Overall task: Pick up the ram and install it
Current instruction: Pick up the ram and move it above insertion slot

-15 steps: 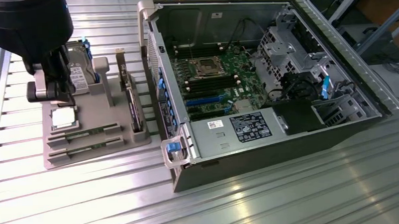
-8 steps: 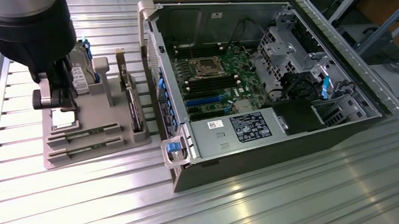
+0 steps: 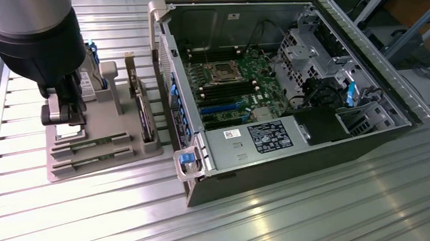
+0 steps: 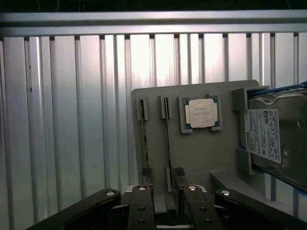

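Observation:
Two ram sticks, thin green boards, stand on edge in slots of a grey holder tray [image 3: 102, 167]; in the exterior view they are the nearer ram [image 3: 87, 157] and the one behind it [image 3: 89, 142]. In the wrist view the same two appear as one ram [image 4: 144, 139] and another ram [image 4: 168, 141], which runs toward the gap between my fingers. My gripper [image 3: 63, 116] hangs above the tray, behind the sticks, open and holding nothing. In the wrist view the gripper [image 4: 167, 203] has its fingertips [image 4: 142, 203] apart. The open computer case [image 3: 359, 147] shows its motherboard [image 3: 232, 85].
On the tray also sit a square silver CPU [image 4: 201, 113], a hard drive [image 4: 268, 136] and a dark expansion card [image 3: 144, 115]. The case's side wall [image 3: 175, 95] rises right next to the tray. Ribbed metal table [image 3: 75, 222] surrounds everything.

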You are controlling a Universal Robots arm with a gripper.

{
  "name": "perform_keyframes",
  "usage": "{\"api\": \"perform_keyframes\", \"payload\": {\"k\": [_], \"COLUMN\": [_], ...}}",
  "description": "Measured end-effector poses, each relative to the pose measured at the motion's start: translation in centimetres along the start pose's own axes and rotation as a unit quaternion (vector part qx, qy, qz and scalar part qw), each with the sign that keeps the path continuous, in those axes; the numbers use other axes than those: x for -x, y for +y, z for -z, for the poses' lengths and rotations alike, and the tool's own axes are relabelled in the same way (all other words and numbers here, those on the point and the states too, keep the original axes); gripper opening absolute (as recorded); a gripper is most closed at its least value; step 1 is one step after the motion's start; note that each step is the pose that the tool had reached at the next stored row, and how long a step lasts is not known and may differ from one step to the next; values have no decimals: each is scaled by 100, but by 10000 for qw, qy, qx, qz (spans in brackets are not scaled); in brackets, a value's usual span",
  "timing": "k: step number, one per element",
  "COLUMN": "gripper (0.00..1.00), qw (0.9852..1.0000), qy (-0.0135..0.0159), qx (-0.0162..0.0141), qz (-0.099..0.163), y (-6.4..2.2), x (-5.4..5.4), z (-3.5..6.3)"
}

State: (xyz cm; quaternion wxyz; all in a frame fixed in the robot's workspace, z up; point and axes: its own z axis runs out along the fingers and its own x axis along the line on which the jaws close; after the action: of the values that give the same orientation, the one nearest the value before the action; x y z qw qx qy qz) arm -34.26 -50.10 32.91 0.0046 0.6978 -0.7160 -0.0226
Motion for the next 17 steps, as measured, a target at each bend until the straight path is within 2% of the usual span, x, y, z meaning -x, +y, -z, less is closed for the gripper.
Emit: {"api": "perform_keyframes", "payload": {"k": [5,17], "gripper": [30,30], "qw": [10000,10000], "qy": [0,0], "qx": [0,0], "qz": [1,4], "y": [-6,-15], "x": [-4,-10], "z": [-153,-387]}}
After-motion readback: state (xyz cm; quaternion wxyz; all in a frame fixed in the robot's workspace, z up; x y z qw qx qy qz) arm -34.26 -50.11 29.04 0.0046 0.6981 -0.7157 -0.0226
